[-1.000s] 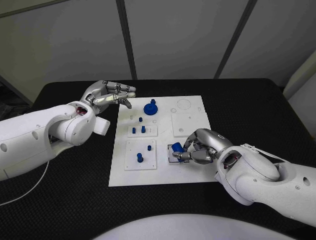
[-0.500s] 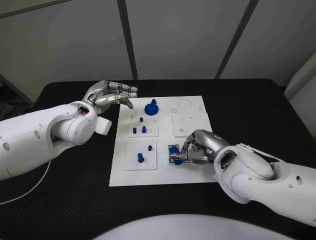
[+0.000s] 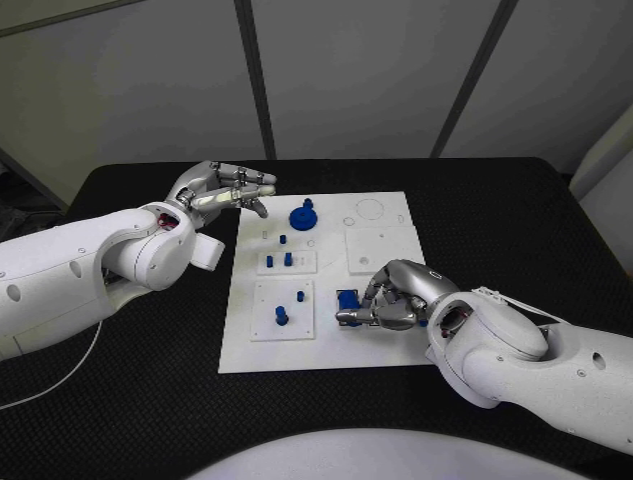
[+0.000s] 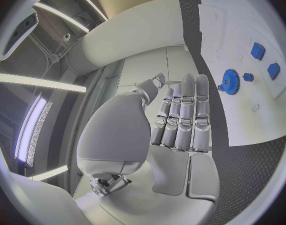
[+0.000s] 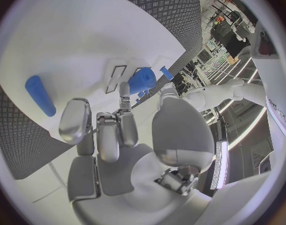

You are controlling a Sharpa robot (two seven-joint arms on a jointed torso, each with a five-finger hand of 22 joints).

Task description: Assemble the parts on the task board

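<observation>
While the right hand [image 3: 388, 300] pinches a blue part [image 3: 351, 299] over the task board [image 3: 321, 345], seat it squarely; the left hand [image 3: 224, 190] hovers empty, fingers apart.

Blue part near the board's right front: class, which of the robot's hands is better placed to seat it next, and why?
Probably the right hand: its fingers are at the blue part on the task board. The left hand hovers beyond the board's far left corner.

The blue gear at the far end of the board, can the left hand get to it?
Probably yes. The left hand hovers open just beside the blue gear, and nothing stands between them.
</observation>
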